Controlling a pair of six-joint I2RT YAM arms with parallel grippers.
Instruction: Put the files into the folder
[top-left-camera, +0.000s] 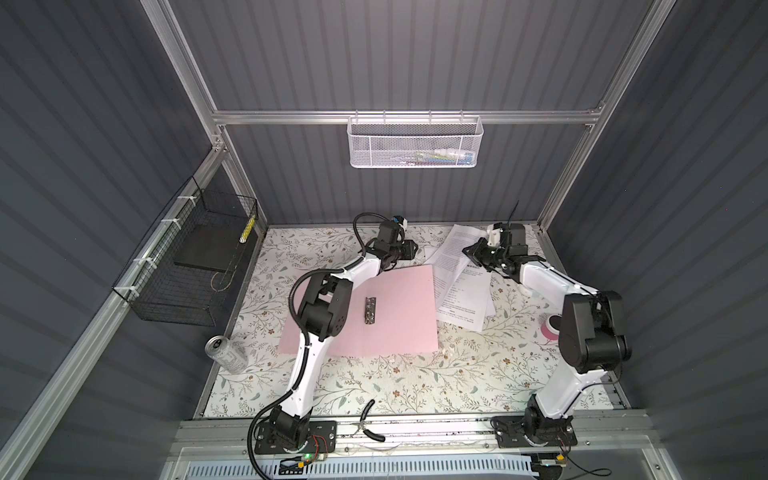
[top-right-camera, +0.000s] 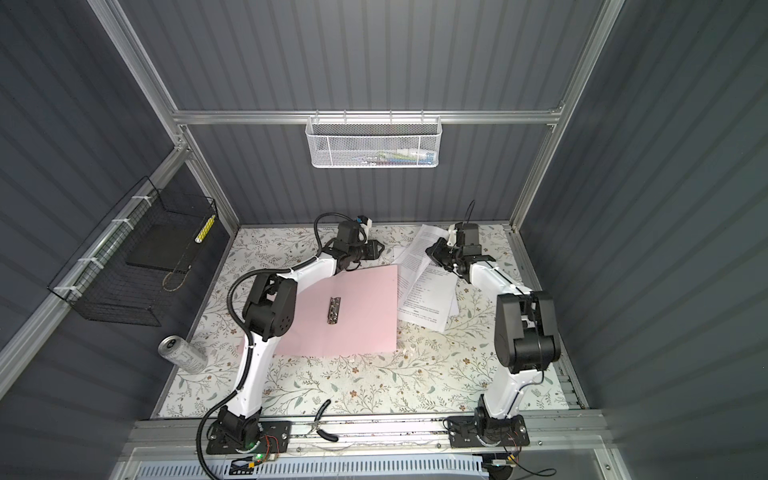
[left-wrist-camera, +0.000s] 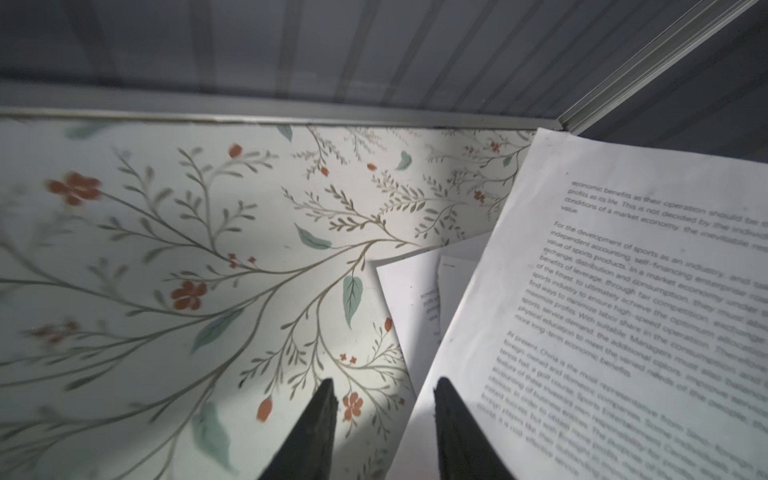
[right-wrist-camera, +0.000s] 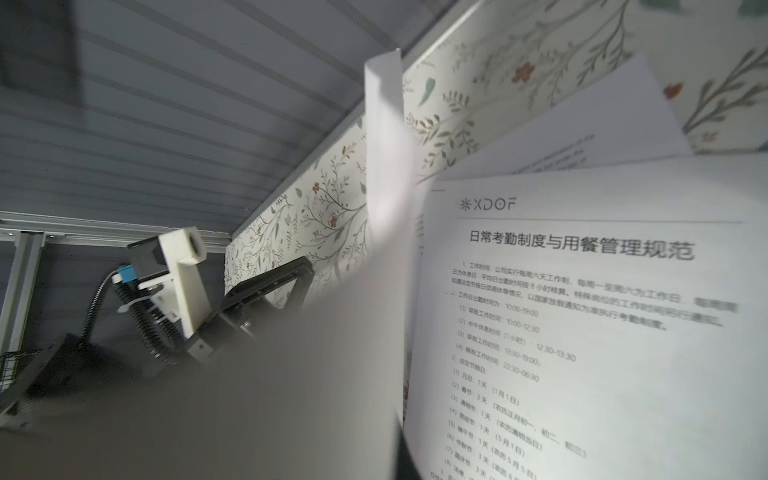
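Note:
The pale pink folder (top-left-camera: 386, 307) (top-right-camera: 353, 316) lies open and flat mid-table, its silver clip (top-left-camera: 370, 309) bare. The files (top-left-camera: 461, 295) (top-right-camera: 428, 299) lie fanned to its right, the top one headed in bold (right-wrist-camera: 582, 332). My right gripper (top-left-camera: 471, 253) (top-right-camera: 434, 251) (right-wrist-camera: 403, 465) is shut on one sheet (top-left-camera: 451, 249) (right-wrist-camera: 332, 353), raised on edge off the pile; the sheet hides its jaws. My left gripper (top-left-camera: 415, 249) (top-right-camera: 380, 248) (left-wrist-camera: 385, 382) stands open just left of that sheet (left-wrist-camera: 623, 291), whose edge runs beside one finger.
A drinks can (top-left-camera: 226, 353) stands at the table's left edge. A black wire basket (top-left-camera: 187, 266) hangs on the left wall and a white mesh basket (top-left-camera: 415, 141) on the back rail. A pink tape roll (top-left-camera: 550, 326) sits right; pliers (top-left-camera: 365, 424) lie at the front.

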